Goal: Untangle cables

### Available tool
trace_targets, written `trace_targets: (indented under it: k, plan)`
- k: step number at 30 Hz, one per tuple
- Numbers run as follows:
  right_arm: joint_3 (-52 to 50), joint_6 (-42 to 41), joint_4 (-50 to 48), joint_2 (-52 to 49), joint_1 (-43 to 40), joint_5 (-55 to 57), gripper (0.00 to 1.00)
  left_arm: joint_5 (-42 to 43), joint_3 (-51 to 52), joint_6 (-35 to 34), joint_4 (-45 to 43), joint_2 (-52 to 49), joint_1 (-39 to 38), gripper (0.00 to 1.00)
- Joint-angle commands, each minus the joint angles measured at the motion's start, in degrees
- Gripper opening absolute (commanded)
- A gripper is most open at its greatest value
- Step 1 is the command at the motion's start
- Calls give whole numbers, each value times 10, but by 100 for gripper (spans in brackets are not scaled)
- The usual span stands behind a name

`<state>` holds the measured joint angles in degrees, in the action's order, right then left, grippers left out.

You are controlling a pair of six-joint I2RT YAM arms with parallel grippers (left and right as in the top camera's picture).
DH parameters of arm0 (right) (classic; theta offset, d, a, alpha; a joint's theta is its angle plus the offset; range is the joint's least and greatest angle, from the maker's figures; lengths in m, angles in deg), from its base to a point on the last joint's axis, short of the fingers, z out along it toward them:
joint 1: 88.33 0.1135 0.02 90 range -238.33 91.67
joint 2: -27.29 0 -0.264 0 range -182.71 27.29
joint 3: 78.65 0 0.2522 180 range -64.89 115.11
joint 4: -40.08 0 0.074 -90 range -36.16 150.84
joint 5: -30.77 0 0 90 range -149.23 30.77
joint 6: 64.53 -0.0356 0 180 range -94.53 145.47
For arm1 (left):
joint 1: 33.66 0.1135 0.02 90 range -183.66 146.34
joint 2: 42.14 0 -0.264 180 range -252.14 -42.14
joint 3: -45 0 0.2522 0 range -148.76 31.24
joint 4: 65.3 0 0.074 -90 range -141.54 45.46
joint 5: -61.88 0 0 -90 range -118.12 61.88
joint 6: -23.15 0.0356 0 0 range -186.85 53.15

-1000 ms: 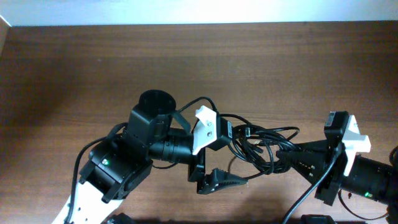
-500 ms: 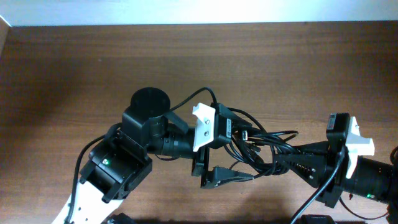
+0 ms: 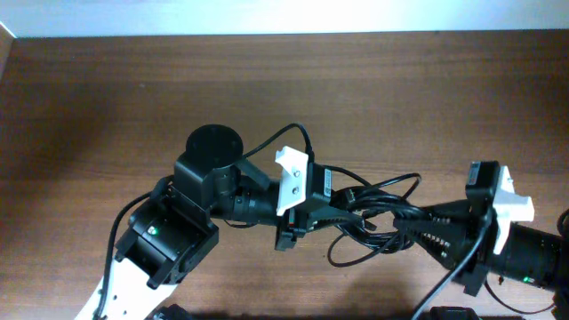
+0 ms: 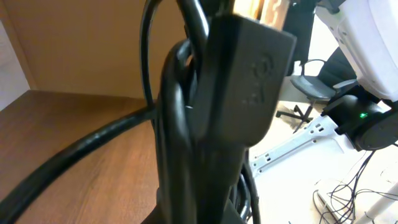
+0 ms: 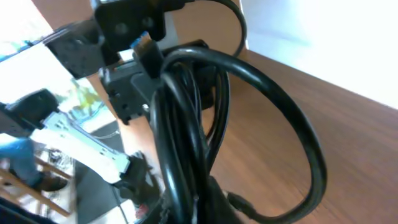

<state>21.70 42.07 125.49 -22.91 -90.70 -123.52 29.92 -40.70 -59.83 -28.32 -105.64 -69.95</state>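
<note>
The cables (image 3: 378,209) are a knotted bundle of thin black cords strung between my two grippers near the table's front centre. My left gripper (image 3: 342,212) is shut on the bundle's left end, beside a plug. My right gripper (image 3: 402,231) is closed on the right end. A slack loop (image 3: 342,258) hangs toward the front edge. In the left wrist view the cords (image 4: 177,130) and a black plug body (image 4: 245,81) fill the frame and hide the fingers. In the right wrist view the cords (image 5: 180,124) run down into my jaws, and one wide loop (image 5: 308,149) arcs over the wood.
The brown wooden table (image 3: 133,89) stretches left and back to a pale wall strip (image 3: 267,13). My left arm's bulky black body (image 3: 178,231) fills the front left. The right arm's white mount (image 3: 511,200) sits at the front right edge.
My left gripper's fingers, spread wide a second ago, have closed on the cable bundle. The bundle has shifted slightly and a loop now sags toward the front. The right arm has barely moved.
</note>
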Motion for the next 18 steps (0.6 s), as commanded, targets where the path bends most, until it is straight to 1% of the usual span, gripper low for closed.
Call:
trace_targets:
  k: [1, 2, 3, 4, 5, 6, 13, 15, 16, 17, 18]
  plan:
    - [7, 2, 6, 3, -3, 88, 39, -12, -4, -1, 0, 0, 2, 0]
    - [7, 2, 9, 3, -3, 106, 52, -26, -4, -1, 2, 0, 2, 0]
    - [7, 2, 10, 3, -3, 116, 61, -37, -4, -1, 5, 0, 2, 0]
    - [7, 2, 10, 3, -3, 115, 80, -56, -4, -1, 13, 0, 2, 0]
    - [8, 2, 10, 3, -3, 113, 89, -72, -4, -1, 20, 0, 2, 0]
    - [8, 2, 9, 3, -3, 112, 93, -91, -4, -2, 26, 0, 2, 0]
    - [8, 2, 5, 3, -3, 112, 93, -202, -4, -2, 65, -3, 2, 0]
    - [8, -14, 3, 3, -3, 110, 94, -215, -4, -2, 66, -3, 2, 0]
    - [8, -36, 0, 3, -3, 109, 94, -217, -4, -2, 65, -3, 2, 0]
    - [7, -87, -11, 3, -3, 104, 94, -216, -4, -2, 63, -3, 2, 0]
    - [7, -116, -18, 3, -3, 95, 94, -216, -4, -2, 61, -3, 2, 0]
